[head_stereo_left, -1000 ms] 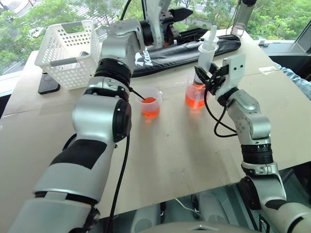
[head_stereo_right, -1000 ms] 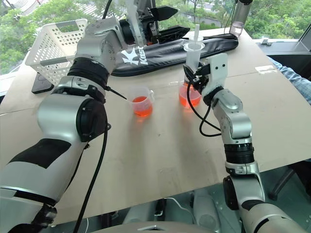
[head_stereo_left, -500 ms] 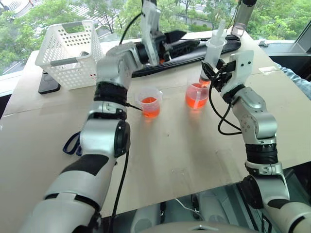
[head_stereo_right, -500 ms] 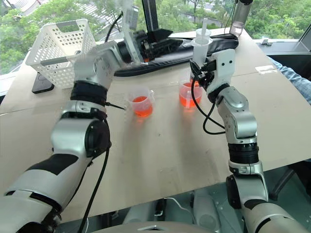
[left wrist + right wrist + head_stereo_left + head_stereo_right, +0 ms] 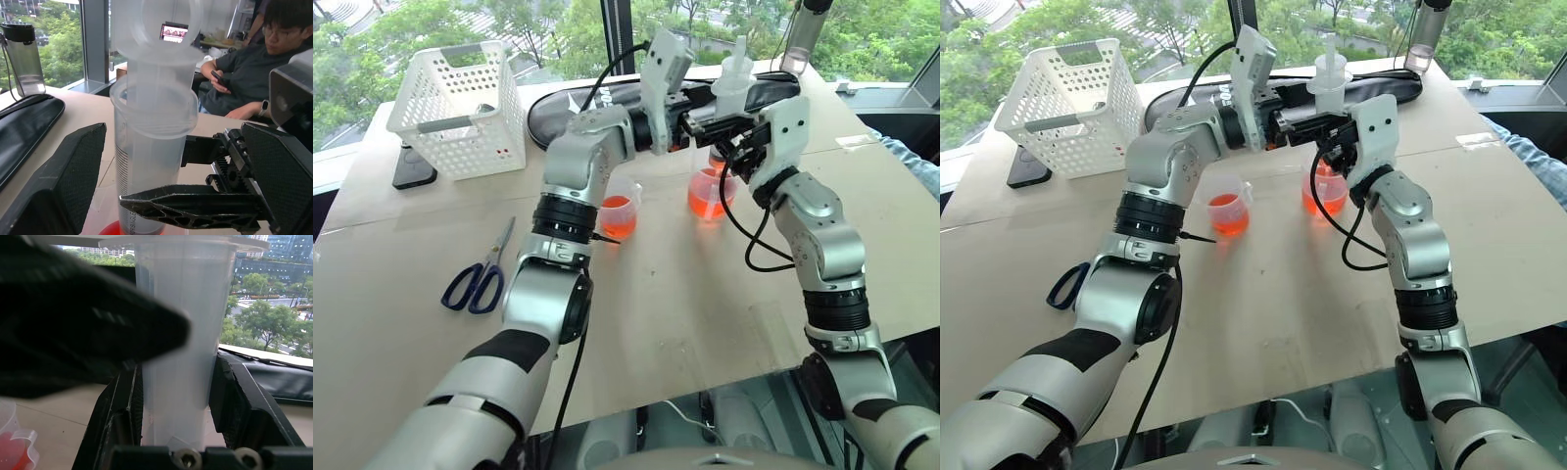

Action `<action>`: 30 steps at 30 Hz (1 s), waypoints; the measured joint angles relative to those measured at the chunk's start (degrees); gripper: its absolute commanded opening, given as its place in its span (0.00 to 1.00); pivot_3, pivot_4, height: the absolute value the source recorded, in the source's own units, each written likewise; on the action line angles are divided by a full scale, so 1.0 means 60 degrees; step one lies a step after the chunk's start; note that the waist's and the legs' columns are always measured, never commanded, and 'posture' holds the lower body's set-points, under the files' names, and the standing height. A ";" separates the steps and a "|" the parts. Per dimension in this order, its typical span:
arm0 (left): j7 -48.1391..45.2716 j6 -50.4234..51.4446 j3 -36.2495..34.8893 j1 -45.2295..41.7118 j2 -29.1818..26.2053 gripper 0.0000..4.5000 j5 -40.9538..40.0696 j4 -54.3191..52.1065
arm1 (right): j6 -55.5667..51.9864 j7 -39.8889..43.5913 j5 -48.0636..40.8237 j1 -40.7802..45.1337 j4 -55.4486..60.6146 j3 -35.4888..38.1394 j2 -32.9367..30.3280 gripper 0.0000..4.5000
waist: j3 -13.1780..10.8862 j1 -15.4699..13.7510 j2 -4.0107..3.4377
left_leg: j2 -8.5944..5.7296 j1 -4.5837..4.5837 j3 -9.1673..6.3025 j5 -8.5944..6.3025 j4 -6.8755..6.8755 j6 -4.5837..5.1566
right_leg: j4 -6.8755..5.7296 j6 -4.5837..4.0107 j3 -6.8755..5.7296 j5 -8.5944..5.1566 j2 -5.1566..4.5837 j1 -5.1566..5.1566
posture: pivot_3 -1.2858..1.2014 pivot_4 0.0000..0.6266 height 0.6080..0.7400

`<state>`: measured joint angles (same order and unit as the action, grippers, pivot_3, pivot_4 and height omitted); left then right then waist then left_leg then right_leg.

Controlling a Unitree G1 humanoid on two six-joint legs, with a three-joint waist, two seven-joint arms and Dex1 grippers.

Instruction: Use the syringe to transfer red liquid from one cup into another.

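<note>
Down from its raised reach, the left gripper (image 5: 697, 119) now points level across the table, fingers spread either side of the syringe (image 5: 1328, 78). That stands upright over the larger cup (image 5: 709, 193), clamped in the right gripper (image 5: 736, 147). Barrel print partly readable.

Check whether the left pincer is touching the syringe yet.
Apart. In the left wrist view, the open left pincer straddles the syringe, with daylight visible between the barrel and each black finger. The right pincer clamps the barrel.
</note>
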<state>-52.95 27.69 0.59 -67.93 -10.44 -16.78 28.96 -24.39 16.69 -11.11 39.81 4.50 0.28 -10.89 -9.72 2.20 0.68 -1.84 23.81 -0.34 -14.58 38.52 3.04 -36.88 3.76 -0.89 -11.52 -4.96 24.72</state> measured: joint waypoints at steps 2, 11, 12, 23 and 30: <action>0.0154 -0.0160 0.0003 -0.0003 0.0039 1.00 0.0081 0.0190 | -0.0036 -0.0060 0.0030 -0.0001 0.0087 -0.0003 0.0013 0.32 | 0.0001 0.0008 0.0000 | 0.0000 -0.0004 0.0002 0.0000 0.0000 0.0000 | 0.0001 0.0000 0.0002 0.0000 0.0000 0.0000 | 0.52 0.24 0.88; 0.0341 -0.0662 -0.0016 -0.0167 0.0167 0.74 0.0137 0.0746 | -0.0256 -0.0146 0.0107 -0.0009 0.0291 -0.0125 0.0026 0.32 | 0.0001 -0.0005 0.0000 | 0.0000 -0.0001 0.0003 0.0000 0.0000 0.0001 | 0.0002 0.0000 0.0002 0.0000 0.0000 0.0001 | 0.52 0.24 0.88; 0.0343 -0.0696 -0.0017 -0.0184 0.0172 0.64 0.0137 0.0768 | -0.0269 -0.0143 0.0107 -0.0009 0.0308 -0.0145 0.0025 0.32 | 0.0001 -0.0004 0.0000 | -0.0001 -0.0001 0.0003 0.0000 0.0000 0.0001 | 0.0002 0.0000 0.0002 0.0000 0.0000 0.0001 | 0.52 0.24 0.88; 0.0379 -0.0834 -0.0054 -0.0213 0.0166 0.37 0.0135 0.0875 | -0.0510 -0.0110 0.0069 -0.0013 0.0461 -0.0158 0.0011 0.55 | 0.0001 -0.0003 0.0000 | 0.0000 -0.0001 0.0002 0.0000 -0.0001 0.0001 | 0.0003 0.0000 0.0002 0.0000 0.0000 0.0001 | 0.52 0.24 0.88; 0.0422 -0.0785 -0.0450 -0.0211 0.0141 0.34 -0.0251 0.0877 | -0.0978 0.0325 -0.0459 -0.0014 0.0992 0.0097 -0.0528 1.00 | 0.0001 -0.0005 0.0000 | 0.0000 0.0000 0.0002 -0.0001 0.0000 0.0002 | 0.0005 0.0000 0.0001 0.0000 0.0000 0.0001 | 0.52 0.24 0.88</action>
<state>-50.41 22.98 -2.10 -69.19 -9.59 -18.29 34.22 -30.26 18.64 -13.87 39.73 10.46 0.86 -14.05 -9.72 2.17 0.68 -1.84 23.80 -0.33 -14.58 38.52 3.05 -36.85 3.77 -0.88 -11.52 -4.96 24.73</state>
